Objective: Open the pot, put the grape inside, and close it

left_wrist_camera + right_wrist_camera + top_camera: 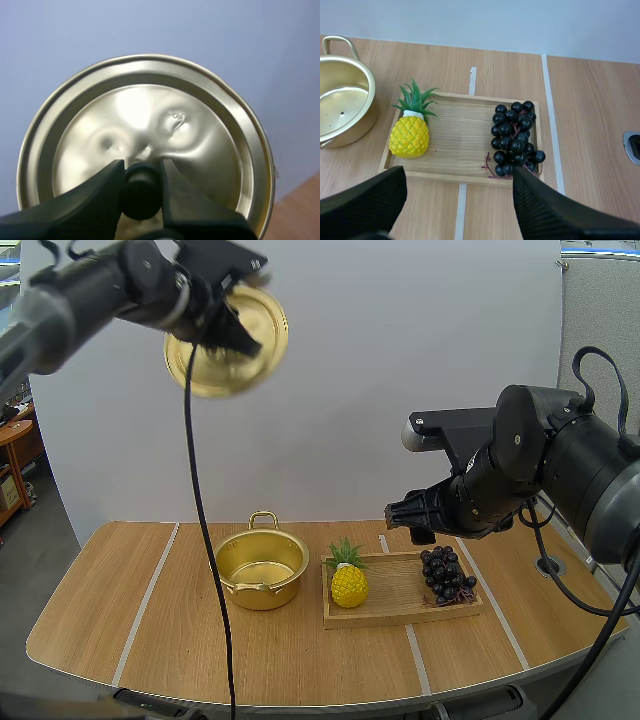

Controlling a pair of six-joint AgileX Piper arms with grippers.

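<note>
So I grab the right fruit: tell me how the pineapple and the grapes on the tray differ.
The pineapple is yellow with a green crown; the grapes are a black bunch. The pineapple lies on its side at the end of the wooden tray nearer the pot; the grapes lie at its other end. Both rest on that tray.

The wooden desk (120, 610), crossed by pale stripes (148, 602) running near to far, bears an open golden pot (262, 568) near its middle. Just right of the pot, not touching it, lies a wooden tray (395, 586).
</note>
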